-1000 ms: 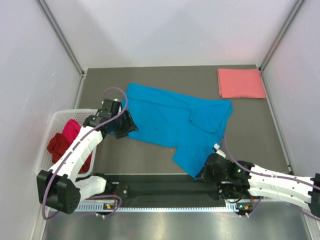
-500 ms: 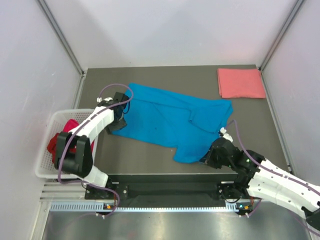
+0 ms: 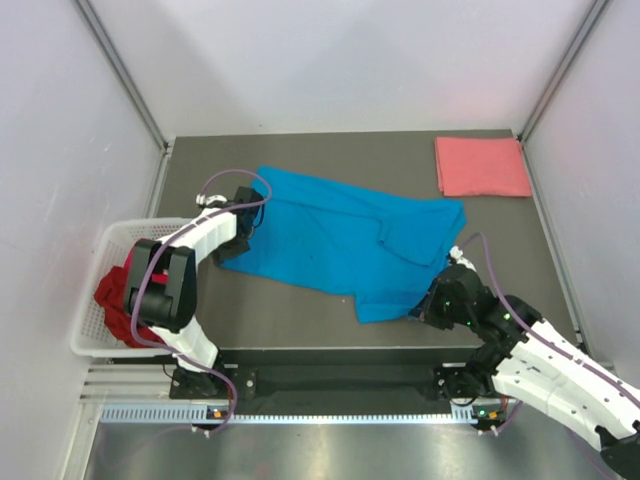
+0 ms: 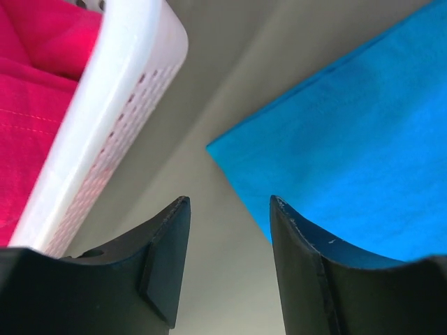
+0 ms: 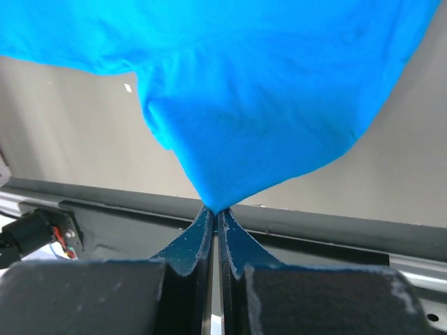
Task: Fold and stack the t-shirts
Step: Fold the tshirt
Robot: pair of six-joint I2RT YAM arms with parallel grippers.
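Note:
The bright blue t-shirt (image 3: 340,235) lies spread and rumpled in the middle of the table. My right gripper (image 3: 425,308) is shut on its near right corner (image 5: 230,174), lifting it off the table. My left gripper (image 3: 232,245) is open at the shirt's near left corner (image 4: 335,167), with bare table between its jaws. The salmon pink shirt (image 3: 482,166) lies folded at the far right. The dark red shirt (image 3: 118,298) and the magenta shirt (image 4: 35,105) lie in the white basket (image 3: 88,335).
The white lattice basket (image 4: 112,132) stands at the table's left edge, close to my left gripper. Grey walls enclose the table on three sides. A black rail (image 5: 335,227) runs along the near edge.
My right gripper has carried the shirt's near corner to the right and away from the near edge. My left gripper has moved to the shirt's near left corner.

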